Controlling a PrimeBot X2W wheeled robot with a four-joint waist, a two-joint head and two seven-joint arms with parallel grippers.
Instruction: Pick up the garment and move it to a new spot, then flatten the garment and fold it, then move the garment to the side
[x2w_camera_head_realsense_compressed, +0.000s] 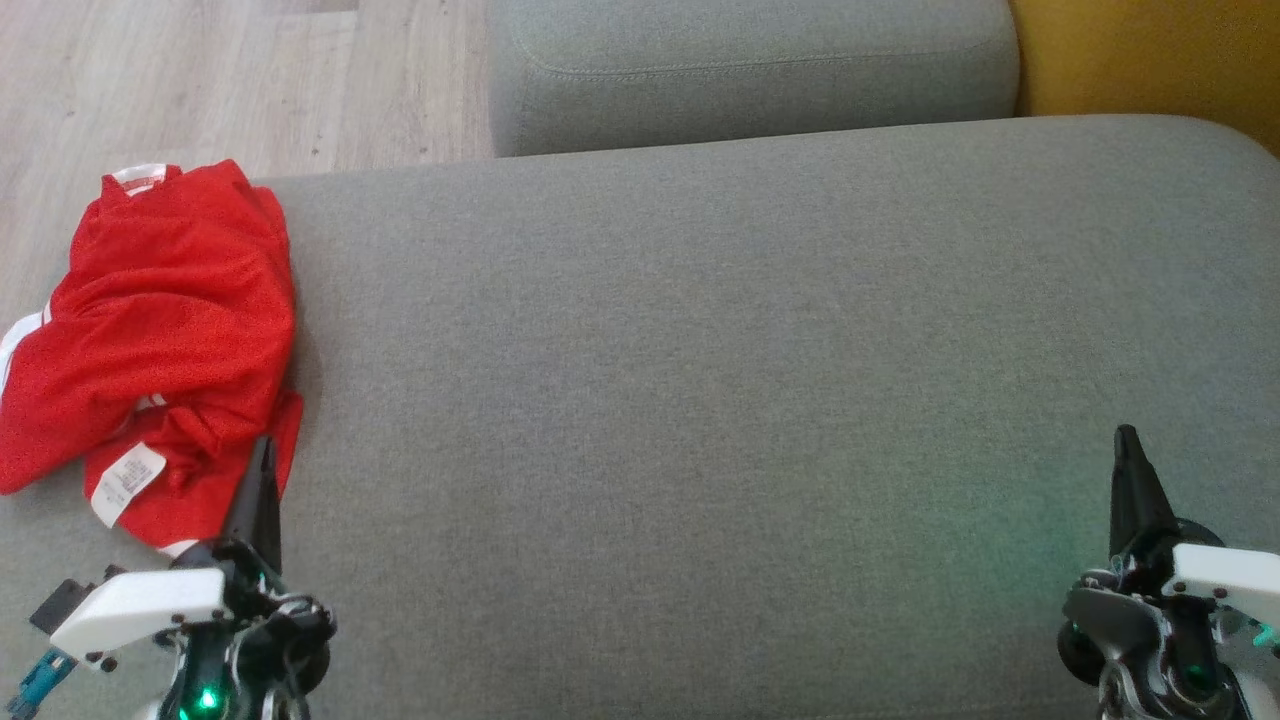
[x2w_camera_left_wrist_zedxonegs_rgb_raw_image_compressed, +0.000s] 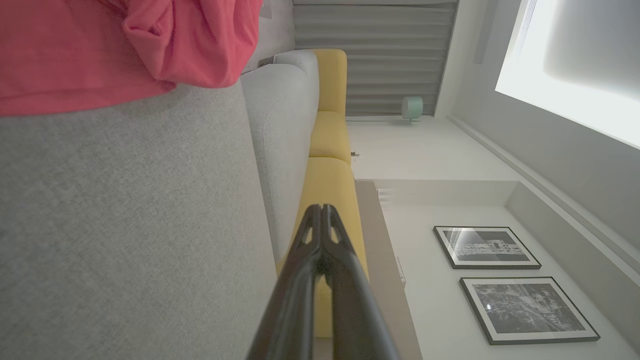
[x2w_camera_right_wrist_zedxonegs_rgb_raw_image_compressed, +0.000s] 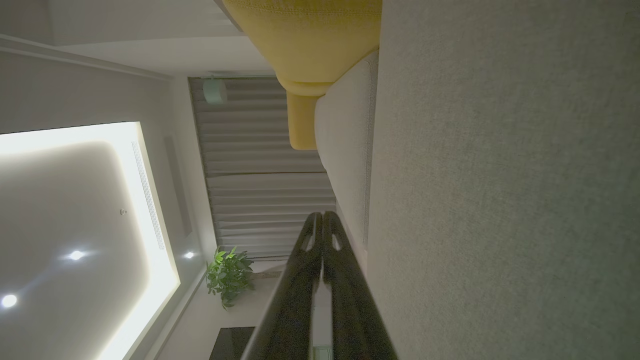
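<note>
The garment (x2w_camera_head_realsense_compressed: 160, 330) is a crumpled red shirt with white trim and a white care label, lying at the left edge of the grey cushion (x2w_camera_head_realsense_compressed: 700, 400). My left gripper (x2w_camera_head_realsense_compressed: 262, 450) is shut with nothing in it, its tip just over the garment's near right corner. In the left wrist view the garment (x2w_camera_left_wrist_zedxonegs_rgb_raw_image_compressed: 100, 50) bunches at the top left, apart from the shut left gripper (x2w_camera_left_wrist_zedxonegs_rgb_raw_image_compressed: 321, 207). My right gripper (x2w_camera_head_realsense_compressed: 1127, 435) stands shut and holds nothing at the lower right over bare cushion; the right wrist view shows its tips (x2w_camera_right_wrist_zedxonegs_rgb_raw_image_compressed: 322, 215) pressed together.
A second grey cushion (x2w_camera_head_realsense_compressed: 750, 70) lies beyond the far edge, with a yellow one (x2w_camera_head_realsense_compressed: 1150, 60) at the far right. Wooden floor (x2w_camera_head_realsense_compressed: 200, 80) shows at the top left. The grey surface spreads wide between the two grippers.
</note>
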